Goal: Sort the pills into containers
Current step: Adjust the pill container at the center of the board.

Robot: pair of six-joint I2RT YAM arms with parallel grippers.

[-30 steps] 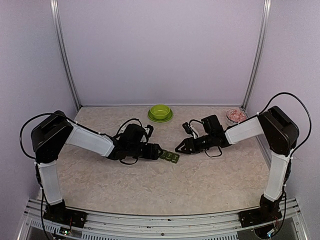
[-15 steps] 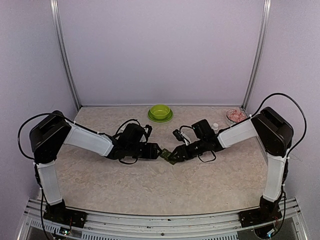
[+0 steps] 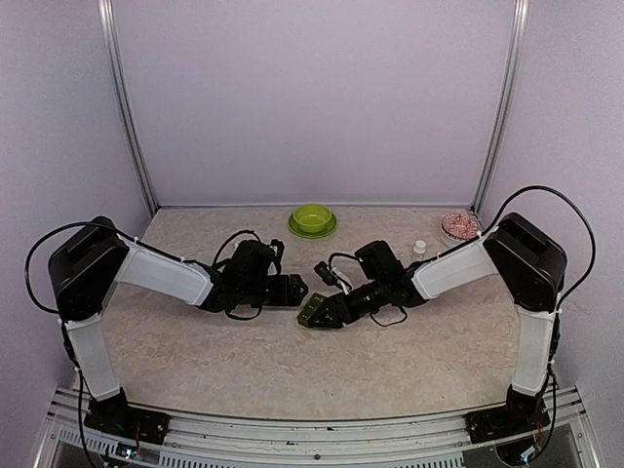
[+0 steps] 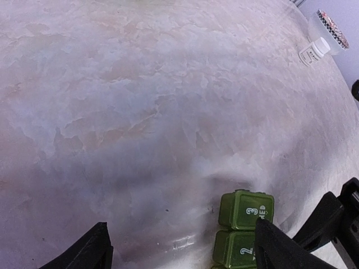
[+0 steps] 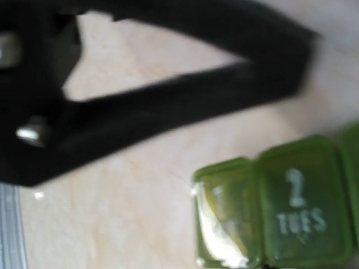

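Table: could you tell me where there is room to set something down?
Free: front strip between pill box and arm bases; back-left corner beside the lime bowl. Crowded: centre, left end effector and right end effector at the pill box.

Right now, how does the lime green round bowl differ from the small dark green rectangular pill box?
The lime green round bowl is bright, circular and open-topped; the small dark green rectangular pill box is darker, a row of square compartments with numbered lids. The bowl stands on a green plate at the back; the pill box lies nearer the front, in the middle. Both are green.
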